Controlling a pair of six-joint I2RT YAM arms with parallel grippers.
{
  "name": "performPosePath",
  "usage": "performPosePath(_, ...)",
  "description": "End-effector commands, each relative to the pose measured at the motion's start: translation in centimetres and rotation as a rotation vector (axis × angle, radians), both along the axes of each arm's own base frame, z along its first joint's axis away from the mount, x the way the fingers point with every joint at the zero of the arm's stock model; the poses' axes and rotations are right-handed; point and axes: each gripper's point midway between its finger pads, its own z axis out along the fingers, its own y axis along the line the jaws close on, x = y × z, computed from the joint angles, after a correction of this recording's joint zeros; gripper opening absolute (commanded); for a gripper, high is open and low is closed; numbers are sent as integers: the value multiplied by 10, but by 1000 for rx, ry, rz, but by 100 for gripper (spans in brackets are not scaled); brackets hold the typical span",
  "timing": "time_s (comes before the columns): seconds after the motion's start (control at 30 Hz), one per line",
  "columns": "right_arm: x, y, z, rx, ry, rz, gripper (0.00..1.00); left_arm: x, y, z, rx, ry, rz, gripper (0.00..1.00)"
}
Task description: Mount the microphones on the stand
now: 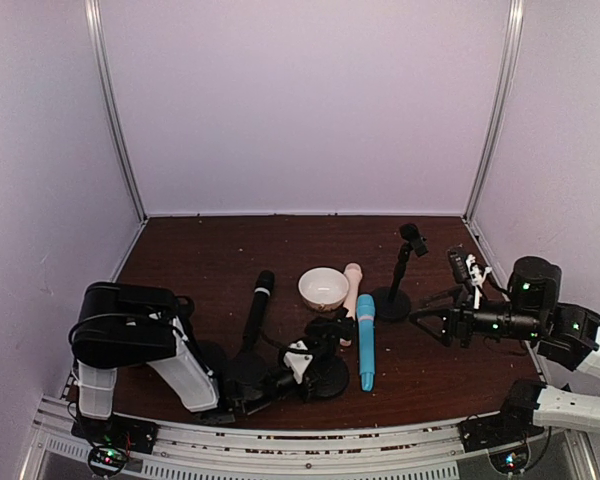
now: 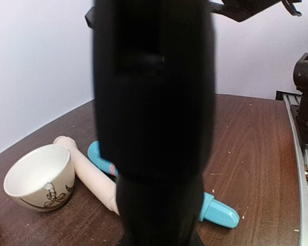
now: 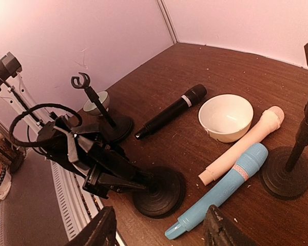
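— So, our left end effector is clenched on the black stem of a round-based stand.
— What crowds us?
— The light blue microphone lies just beside that base. The cream-pink microphone and a white bowl are behind it, and the black microphone is off left. All three lie flat on the tabletop.
— Our arms?
— The left is folded low, reaching right. The right stretches leftward well above the table, its end effector released and empty, near another stand.

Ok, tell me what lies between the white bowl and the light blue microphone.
The cream-pink microphone lies between the white bowl and the light blue microphone, clearest in the right wrist view.
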Motion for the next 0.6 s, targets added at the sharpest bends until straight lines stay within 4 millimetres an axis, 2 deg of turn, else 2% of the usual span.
performPosePath(0.0, -2, -2, 11, 12, -22, -5, 59, -4, 2, 43, -91, -29, -23, 8)
performPosePath(0.1, -3, -5, 24, 18, -41, -9, 59, -15, 0, 74, -97, -23, -89, 1)
performPosePath(0.33, -7, 2, 61, 114, -55, 19, 55, -33, -6, 147, -32, 70, -197, 0)
performPosePath(0.43, -9, 13, 78, 198, -48, 48, 53, -32, -7, 167, 21, 130, -191, 0)
performPosePath(0.57, -15, 37, 101, 259, -67, 131, 52, -29, -2, 192, 53, 189, -179, 0)
